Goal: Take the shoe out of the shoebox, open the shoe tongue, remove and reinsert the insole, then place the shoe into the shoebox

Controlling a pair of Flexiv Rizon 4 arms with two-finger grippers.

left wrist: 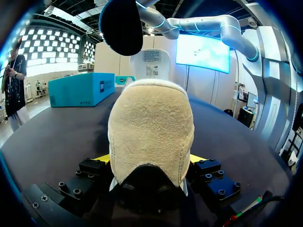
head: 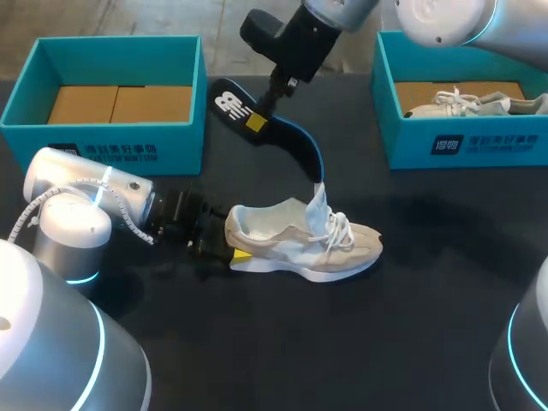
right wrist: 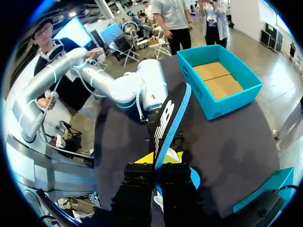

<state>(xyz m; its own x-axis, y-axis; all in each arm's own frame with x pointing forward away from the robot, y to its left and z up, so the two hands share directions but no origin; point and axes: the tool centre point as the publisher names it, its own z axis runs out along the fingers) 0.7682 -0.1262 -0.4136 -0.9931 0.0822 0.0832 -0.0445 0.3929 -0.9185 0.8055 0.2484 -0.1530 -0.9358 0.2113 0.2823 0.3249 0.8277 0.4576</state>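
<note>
Clamping the heel of the shoe (head: 300, 240) from both sides, the left end effector (head: 227, 242) lies low on the black counter (head: 342, 342). Its yellow tips press against the tan suede on either flank. The shoe stands upright on its sole near the middle of the counter, with its toe pointing to the right and its white laces loose. Its tongue (head: 318, 205) is pulled up and stands well clear of the opening.

Above and just behind the shoe, the insole (head: 287, 137) hangs in the air in a long curve, black on top with a blue edge. Its lower end dips down to the tongue, though I cannot tell whether it touches inside the shoe. The right end effector (head: 257, 120) pinches the insole near its raised heel end, one yellow tip on each face.

Farther back, a teal box (head: 103, 141) sits at the left with only a brown cardboard floor showing. A second teal box (head: 479, 141) at the right holds another pale shoe (head: 467, 104).
</note>
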